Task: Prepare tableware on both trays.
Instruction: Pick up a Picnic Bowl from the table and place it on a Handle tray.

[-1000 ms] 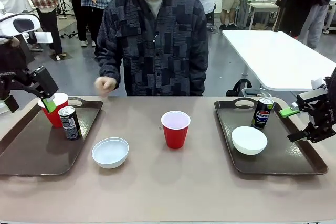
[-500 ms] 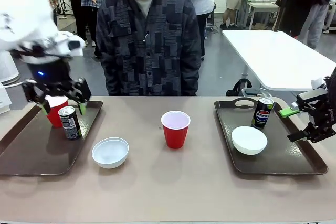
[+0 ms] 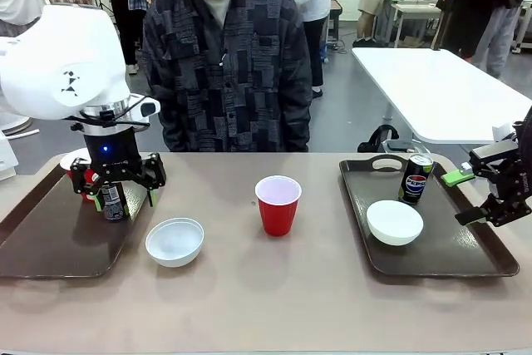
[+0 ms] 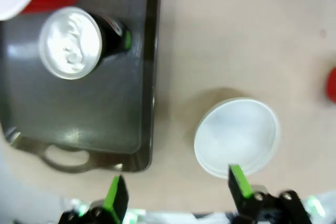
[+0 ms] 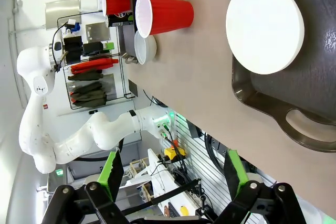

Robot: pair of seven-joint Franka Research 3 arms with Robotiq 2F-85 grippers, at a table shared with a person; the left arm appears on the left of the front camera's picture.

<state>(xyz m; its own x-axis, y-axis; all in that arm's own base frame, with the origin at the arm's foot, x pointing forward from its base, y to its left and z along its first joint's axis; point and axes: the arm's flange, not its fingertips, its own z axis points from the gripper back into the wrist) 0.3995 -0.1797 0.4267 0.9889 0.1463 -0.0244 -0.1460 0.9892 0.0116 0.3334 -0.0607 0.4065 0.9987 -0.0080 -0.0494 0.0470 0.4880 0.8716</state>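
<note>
1. Left gripper point(image 3: 125, 199), fingers spread wide, hangs at mid-left over the left tray point(image 3: 41, 247) edge, near its can point(image 4: 71, 43) and cup point(image 3: 71, 160).
2. Right gripper point(image 3: 463, 197) is spread too and empty, at the right edge beside the right tray point(image 3: 465, 259), which holds a white bowl point(image 3: 395, 222) and Pepsi can point(image 3: 416, 179).
3. Loose bowl point(image 3: 174, 241) and red cup point(image 3: 278, 205) sit on the table, centre.

surface: table point(image 3: 274, 297) | directly on it: left tray point(image 3: 46, 243); right tray point(image 3: 453, 251); red cup point(image 3: 277, 205); white bowl point(image 3: 174, 241)

Two trays point(image 3: 50, 247) point(image 3: 465, 251), two red cups point(image 3: 278, 205) point(image 3: 73, 164), two white bowls point(image 3: 174, 241) point(image 3: 395, 222), and seemingly two cans point(image 3: 416, 179) point(image 3: 114, 205), one half-hidden at centre left.
</note>
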